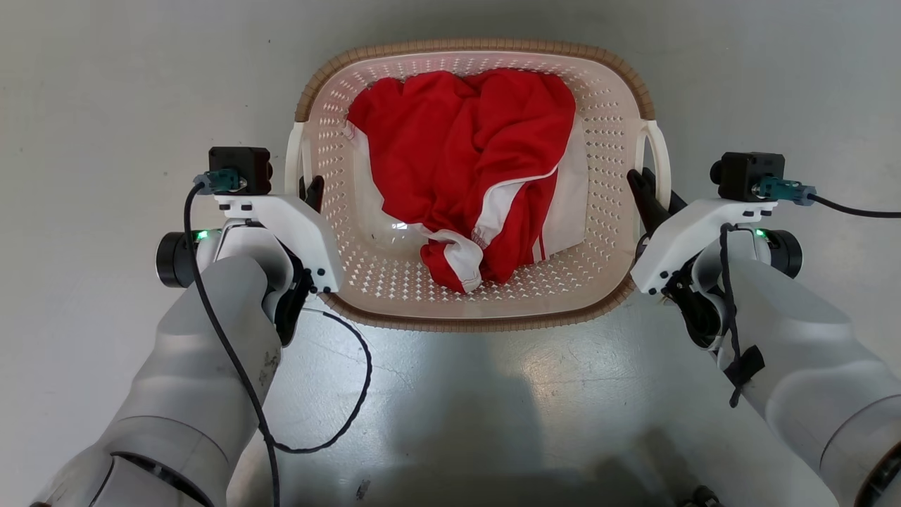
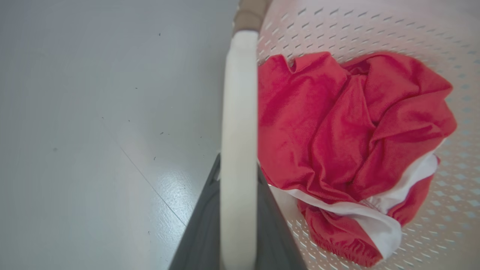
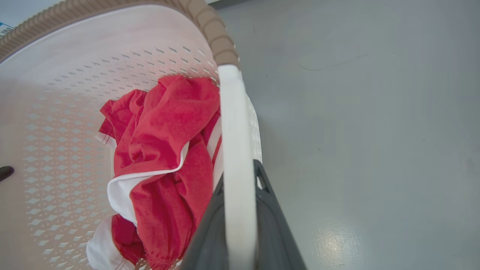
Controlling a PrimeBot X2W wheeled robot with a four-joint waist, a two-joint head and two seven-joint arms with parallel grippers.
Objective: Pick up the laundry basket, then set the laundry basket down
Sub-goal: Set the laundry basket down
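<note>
Grey glossy floor all round, glare patches on it, faint seam line in left wrist view. Laundry basket centred before us, between both arms, red-and-white garment crumpled inside. Our pale forearms reach forward from lower corners, wrists angled inward. Left tool clenched on white left handle, dark fingers either side of it. Right tool clenched likewise on right handle. Whether basket rests on floor or hangs clear, we cannot tell.
</note>
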